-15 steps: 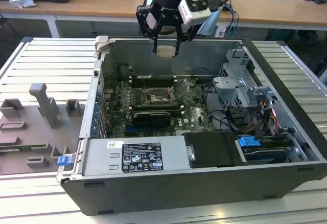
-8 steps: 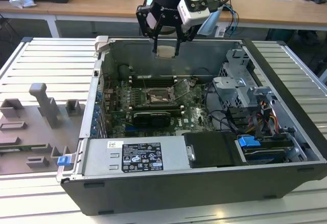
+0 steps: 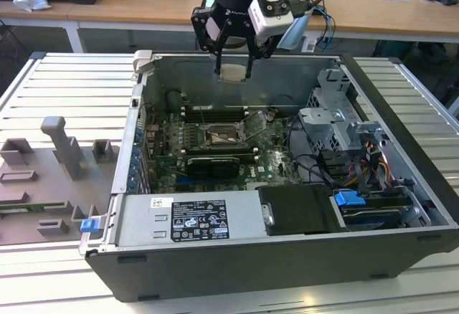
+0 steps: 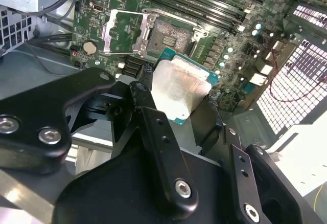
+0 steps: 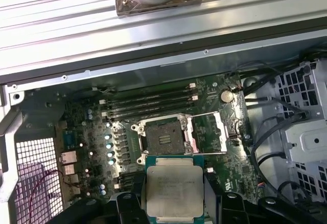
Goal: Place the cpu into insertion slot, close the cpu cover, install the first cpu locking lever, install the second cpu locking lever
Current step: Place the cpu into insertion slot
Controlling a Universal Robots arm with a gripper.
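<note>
The cpu (image 3: 233,72) hangs in the air above the open case (image 3: 215,278), well clear of the board (image 3: 280,160), with the hand (image 3: 233,67) clamped on two of its opposite edges. It is carried flat, metal top up.

The step in hand is placing the chip, and I judge it barely begun. In the first wrist view the slot (image 5: 163,138) lies in plain sight past the cpu's (image 5: 174,191) green edge instead of being hidden beneath it, so the chip is probably not over its seat. The cover (image 5: 207,132) is swung open beside the slot, leaving the dark centre free.

To do this well, the chip should stay level and its sides square to the slot's metal rim. It should go straight down, with no sliding across the contacts. It should also pass clear of the raised cover (image 3: 256,122) and the memory slots (image 5: 148,106) close by. The grip on the edges looks thin, so a gentle pace seems wise. Which corner must match which, I cannot tell.

The cpu is a flat square. A pale silvery-grey plate with rounded corners fills most of its top, with a narrow green border around it. In the second wrist view the plate (image 4: 179,88) catches the light and shines almost white. In the first wrist view it looks dull, with faint grey print.
</note>
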